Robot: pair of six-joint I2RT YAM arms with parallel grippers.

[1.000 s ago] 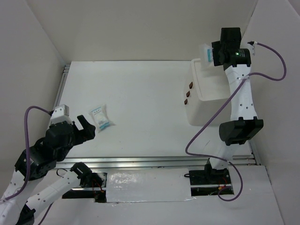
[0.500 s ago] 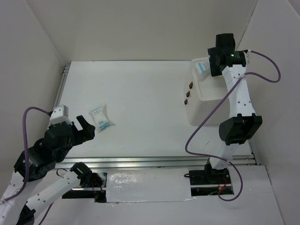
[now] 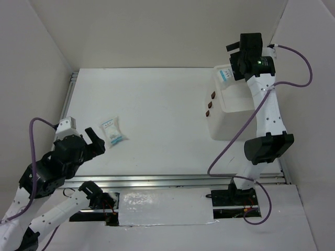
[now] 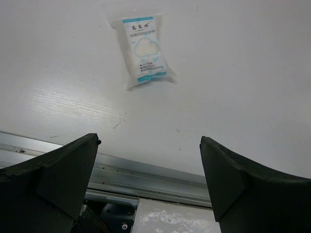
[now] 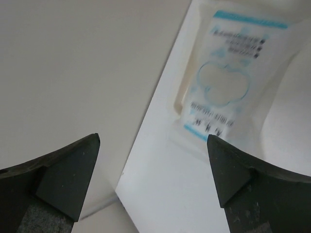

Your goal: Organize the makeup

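One white-and-light-blue packet of makeup (image 3: 113, 130) lies flat on the table, left of centre. My left gripper (image 3: 98, 141) hovers open just near-left of it, nothing between the fingers. From the left wrist this packet (image 4: 143, 48) sits ahead of the left gripper (image 4: 149, 141), apart from it. A second packet (image 3: 225, 75) rests at the back-left corner of the white drawer box (image 3: 234, 123). My right gripper (image 3: 236, 64) hangs open right above it. In the right wrist view that packet (image 5: 228, 82) is blurred and lies free beyond the right gripper (image 5: 153, 140).
Three small brown knobs (image 3: 209, 104) line the drawer box's left face. A metal rail (image 4: 146, 172) runs along the table's near edge under my left gripper. White walls close in the table at the back and on both sides.
My right gripper opened and let go of its packet, which dropped to the box's back-left corner; the wrist shifted slightly left. The left arm barely moved.
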